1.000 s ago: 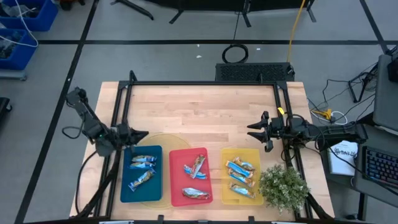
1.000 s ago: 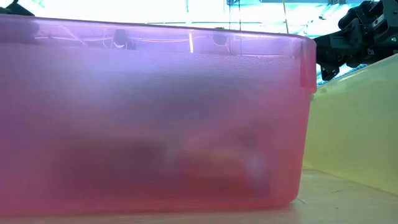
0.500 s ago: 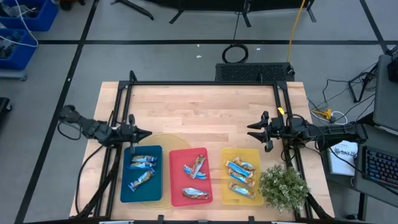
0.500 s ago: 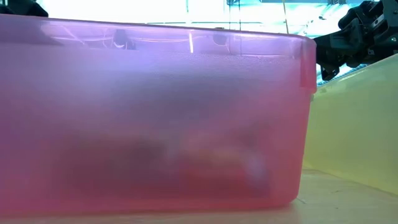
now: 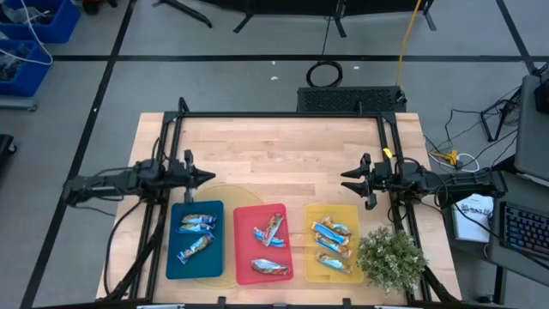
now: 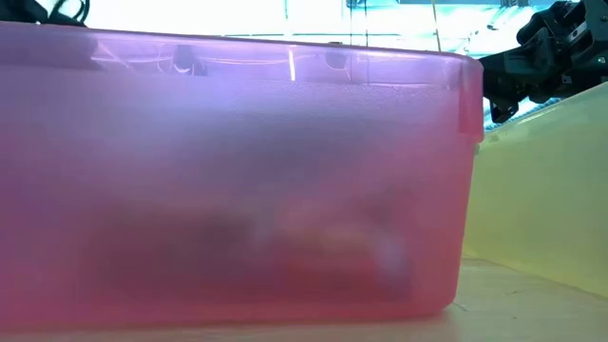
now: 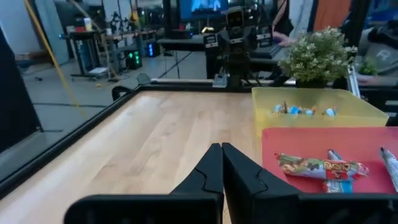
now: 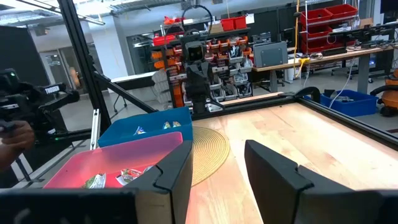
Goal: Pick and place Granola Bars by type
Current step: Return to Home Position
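Note:
Granola bars in shiny blue wrappers lie sorted in three trays near the table's front edge: about three in the blue tray (image 5: 195,239), about three in the red tray (image 5: 263,243), about three in the yellow tray (image 5: 333,243). My left gripper (image 5: 203,178) is shut and hovers just beyond the blue tray's far edge, pointing right; in its wrist view the shut fingers (image 7: 221,163) point past a red-tray bar (image 7: 314,167). My right gripper (image 5: 346,181) is open, above the table beyond the yellow tray, pointing left, with its fingers (image 8: 267,165) spread.
A round woven mat (image 5: 225,193) lies under the blue and red trays' far corners. A potted plant (image 5: 390,257) stands at the near right corner. Black frame rails (image 5: 279,116) border the table. A person's hand (image 8: 12,134) shows beyond the table's front side.
My left arm has swung down from a raised, bent pose to lie nearly level, and its gripper has shifted slightly toward the table's far edge, staying shut. My right arm and the bars have kept still.

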